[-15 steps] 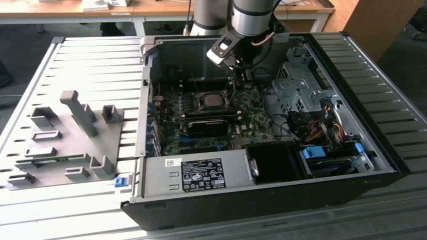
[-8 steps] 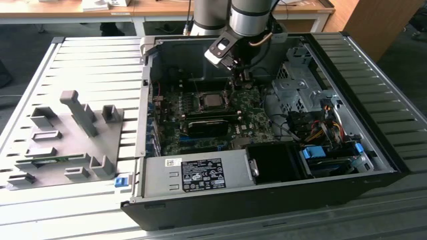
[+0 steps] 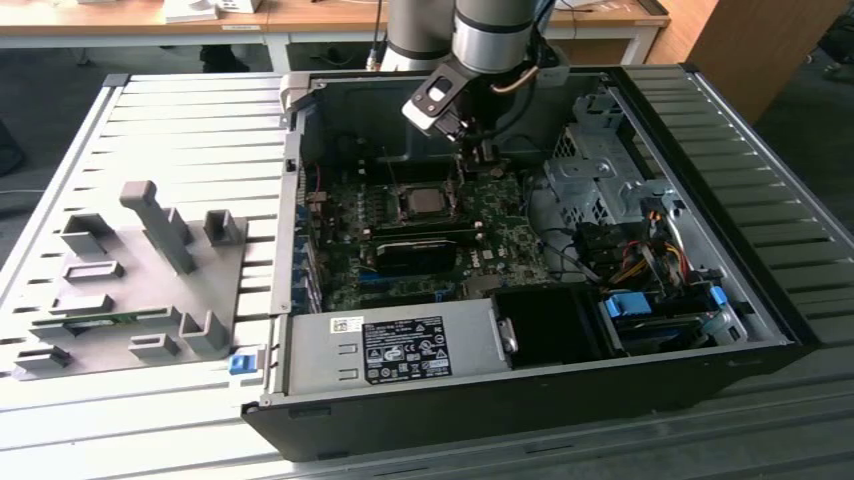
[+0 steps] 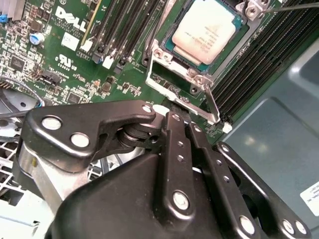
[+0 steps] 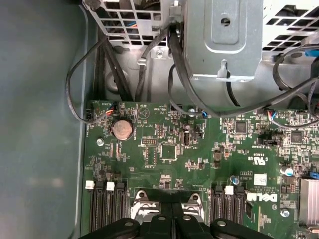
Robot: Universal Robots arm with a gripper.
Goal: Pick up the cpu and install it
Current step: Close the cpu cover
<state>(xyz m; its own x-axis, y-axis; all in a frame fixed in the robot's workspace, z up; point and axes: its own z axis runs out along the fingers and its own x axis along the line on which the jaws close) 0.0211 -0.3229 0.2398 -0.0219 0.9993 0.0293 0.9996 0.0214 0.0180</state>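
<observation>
The cpu [image 3: 427, 203] [image 4: 207, 30] is a silvery square chip lying flat in the socket on the green motherboard [image 3: 501, 225] inside the open computer case. A metal socket frame [image 4: 174, 82] borders it, and a thin lever [image 4: 212, 102] runs along one side. In the exterior view my gripper [image 3: 481, 155] hangs low inside the case, just beyond the socket toward the exterior view's right. Its black fingers [image 4: 172, 119] come together at the socket frame's edge in both wrist views. The gripper [image 5: 173, 209] looks shut with nothing visible between the fingertips.
A grey tray [image 3: 147, 270] with upright holders sits at the exterior view's left, with a green memory stick [image 3: 100, 320] on it. Inside the case are black memory slots [image 4: 124, 25], a metal drive cage [image 3: 601, 170], loose cables [image 5: 174, 59] and a power supply [image 3: 387, 350].
</observation>
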